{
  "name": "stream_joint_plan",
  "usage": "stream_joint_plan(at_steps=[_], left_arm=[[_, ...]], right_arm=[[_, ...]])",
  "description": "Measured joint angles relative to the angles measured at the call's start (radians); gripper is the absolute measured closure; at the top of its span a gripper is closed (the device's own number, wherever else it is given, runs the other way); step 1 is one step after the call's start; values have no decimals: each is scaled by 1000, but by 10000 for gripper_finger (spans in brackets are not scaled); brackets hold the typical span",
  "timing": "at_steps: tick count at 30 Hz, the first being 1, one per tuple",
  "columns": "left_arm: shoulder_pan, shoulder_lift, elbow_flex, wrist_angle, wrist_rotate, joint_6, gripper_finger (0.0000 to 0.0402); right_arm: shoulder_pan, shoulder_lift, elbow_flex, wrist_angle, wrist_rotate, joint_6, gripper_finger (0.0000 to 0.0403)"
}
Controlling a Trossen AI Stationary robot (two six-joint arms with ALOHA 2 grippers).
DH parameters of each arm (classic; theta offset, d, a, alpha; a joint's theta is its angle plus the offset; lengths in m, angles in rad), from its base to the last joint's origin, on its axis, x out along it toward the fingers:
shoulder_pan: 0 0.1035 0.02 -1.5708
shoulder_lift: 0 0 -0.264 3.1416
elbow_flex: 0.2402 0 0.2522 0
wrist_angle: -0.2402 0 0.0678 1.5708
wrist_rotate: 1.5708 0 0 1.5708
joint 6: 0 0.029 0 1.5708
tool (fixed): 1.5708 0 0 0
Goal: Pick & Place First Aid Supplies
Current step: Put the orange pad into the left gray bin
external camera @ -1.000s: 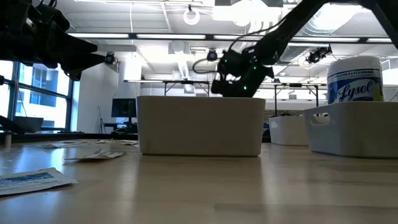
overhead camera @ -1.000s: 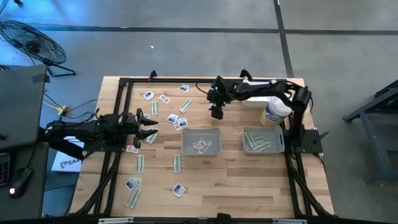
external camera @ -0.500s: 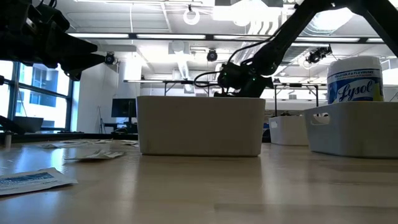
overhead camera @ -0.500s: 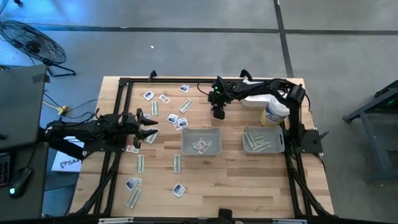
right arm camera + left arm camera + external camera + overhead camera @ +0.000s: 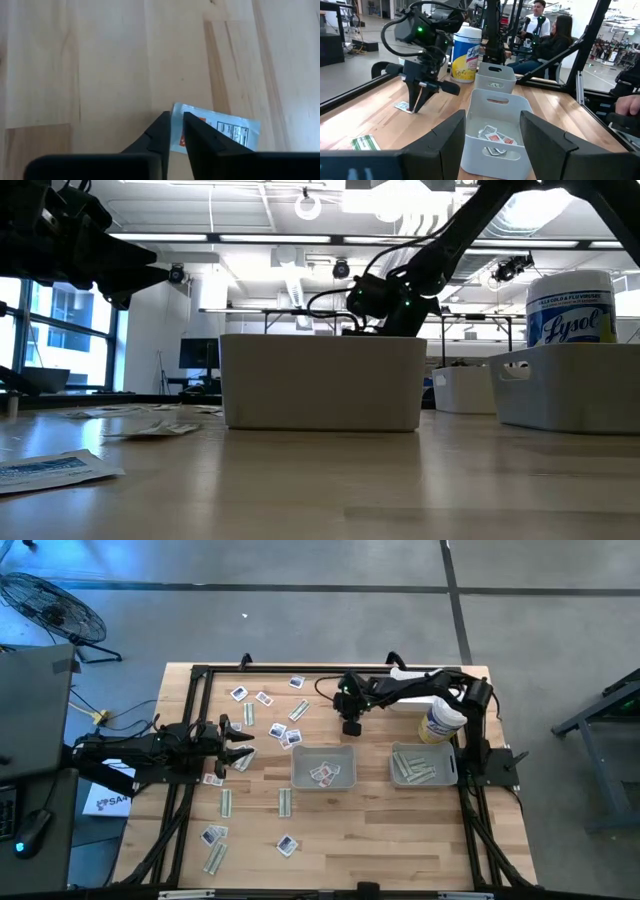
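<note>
While the left gripper (image 5: 240,743) waits with its fingers spread wide over the table's nine-o'clock edge, the right gripper (image 5: 351,727) points down at the wooden table (image 5: 400,840) just toward twelve o'clock from the nearer grey tray (image 5: 323,768). In the right wrist view its fingertips (image 5: 162,125) stand a narrow slit apart, directly over the edge of a squarish white packet (image 5: 216,133) lying flat on the boards; whether they touch it cannot be told. Other first aid supplies (image 5: 268,720) lie scattered between nine and twelve o'clock, with more near seven o'clock. Several packets rest inside the nearer tray, green-grey strips inside the second tray (image 5: 424,766) toward three o'clock. A white bottle (image 5: 440,722) stands beside the second tray.
</note>
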Motion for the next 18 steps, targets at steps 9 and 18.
stream_joint_plan(at_steps=[9,18], left_arm=[[0,0,0,0,0,0,216],[0,0,0,0,0,0,216]], right_arm=[[54,1,-3,-6,71,80,398],[96,-91,-17,-72,47,154,401]])
